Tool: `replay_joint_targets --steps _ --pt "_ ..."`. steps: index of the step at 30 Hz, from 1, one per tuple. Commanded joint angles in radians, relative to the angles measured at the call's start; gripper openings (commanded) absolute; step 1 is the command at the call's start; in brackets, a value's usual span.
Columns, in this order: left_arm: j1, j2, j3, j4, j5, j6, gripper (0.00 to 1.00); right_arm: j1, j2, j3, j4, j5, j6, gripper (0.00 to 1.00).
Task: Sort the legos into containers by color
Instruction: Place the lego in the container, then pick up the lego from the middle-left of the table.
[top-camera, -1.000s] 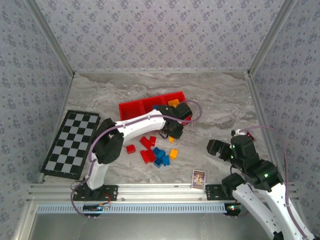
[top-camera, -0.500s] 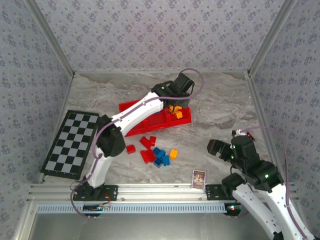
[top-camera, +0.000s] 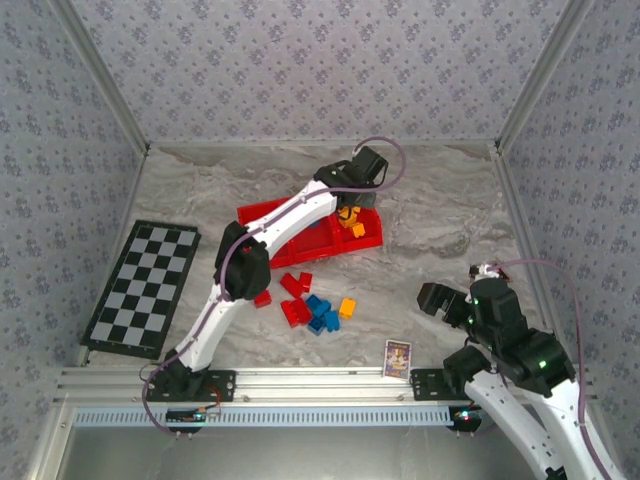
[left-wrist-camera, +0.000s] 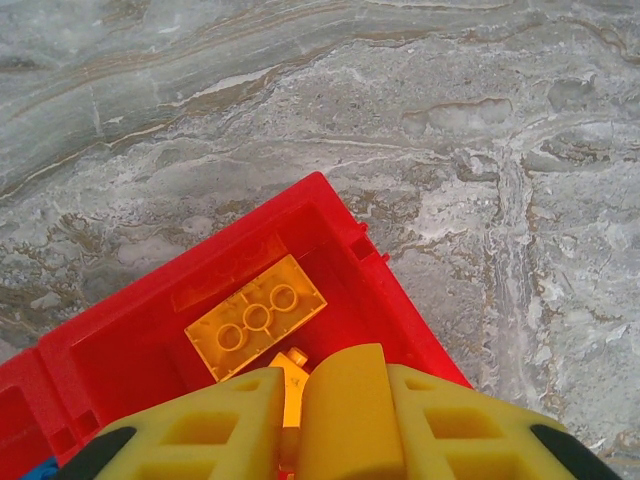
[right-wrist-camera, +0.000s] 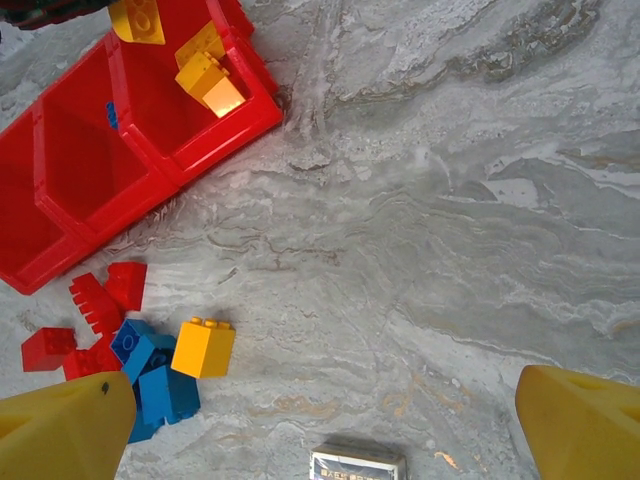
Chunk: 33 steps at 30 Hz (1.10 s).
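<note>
Orange lego (left-wrist-camera: 289, 405) being let go by left tool (left-wrist-camera: 298, 372) over tray (left-wrist-camera: 395, 300); right tool (right-wrist-camera: 325, 385) wide open.

No readable text, label, brand or number. Print on card (top-camera: 397, 357) at worktop (top-camera: 440, 215) front edge too small to read.

You've got the tray (top-camera: 368, 241) mid-table (top-camera: 440, 200), loose legos (top-camera: 312, 306) just before it, the card (top-camera: 397, 357) at the near edge, and the board (top-camera: 140, 288) along the left edge.
</note>
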Motion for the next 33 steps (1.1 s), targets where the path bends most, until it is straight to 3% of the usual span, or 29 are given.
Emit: replay_joint_targets --steps 1,5,8,16,17,23,33 --pt "0.01 0.001 0.031 0.038 -0.025 -0.008 0.31 0.006 -0.01 0.025 -0.021 0.01 0.019 1.0" --pt "0.016 -0.008 0.028 0.038 -0.024 -0.007 0.37 0.006 -0.01 0.034 -0.029 0.015 0.016 1.0" --pt "0.016 -0.032 0.007 0.046 -0.028 -0.003 0.59 0.006 -0.01 0.034 -0.043 0.014 0.019 1.0" --pt "-0.004 -0.285 -0.323 0.271 0.027 0.06 0.84 0.005 -0.007 0.041 -0.063 0.013 0.016 1.0" --pt "-0.012 -0.322 -0.364 0.28 0.01 0.068 0.99 0.005 -0.007 0.04 -0.065 0.017 0.015 1.0" --pt "-0.048 -0.541 -0.657 0.344 -0.003 0.08 1.0 0.006 0.0 0.034 -0.054 0.022 0.019 1.0" --pt "-0.155 -0.696 -0.855 0.106 0.069 0.026 1.0 0.005 0.007 0.047 -0.14 0.03 0.013 1.0"
